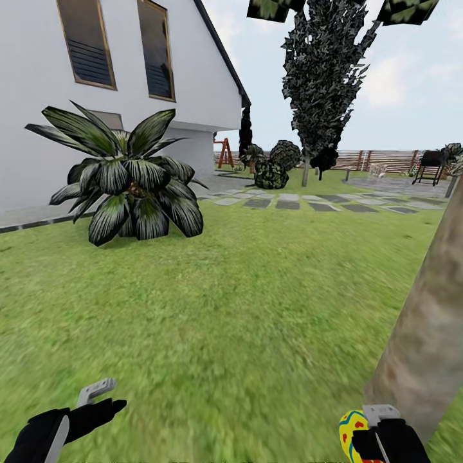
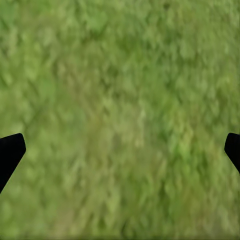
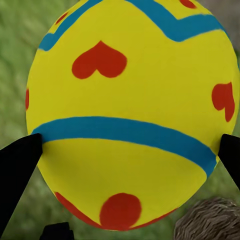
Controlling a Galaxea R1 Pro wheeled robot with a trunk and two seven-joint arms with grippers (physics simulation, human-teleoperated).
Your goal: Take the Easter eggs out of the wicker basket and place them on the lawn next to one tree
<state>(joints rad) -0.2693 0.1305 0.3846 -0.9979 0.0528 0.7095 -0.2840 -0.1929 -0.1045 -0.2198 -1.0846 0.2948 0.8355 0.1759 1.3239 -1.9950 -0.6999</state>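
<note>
Looking forward from the head view: lawn (image 1: 244, 302) spread wide, tree (image 1: 427, 321) trunk rising close by, right gripper (image 1: 370, 432) just beside trunk base, clamped on an Easter egg (image 1: 350, 429); left gripper (image 1: 96, 397) well apart from the trunk, low over grass; short palm (image 1: 128, 177) and house (image 1: 116, 77) off to the left. Left wrist view: fingertips (image 2: 11, 150) spread wide, nothing between, bare grass beneath. Right wrist view: egg pinched between both fingers (image 3: 20, 165), trunk base (image 3: 210, 220) just beside, above grass.
</note>
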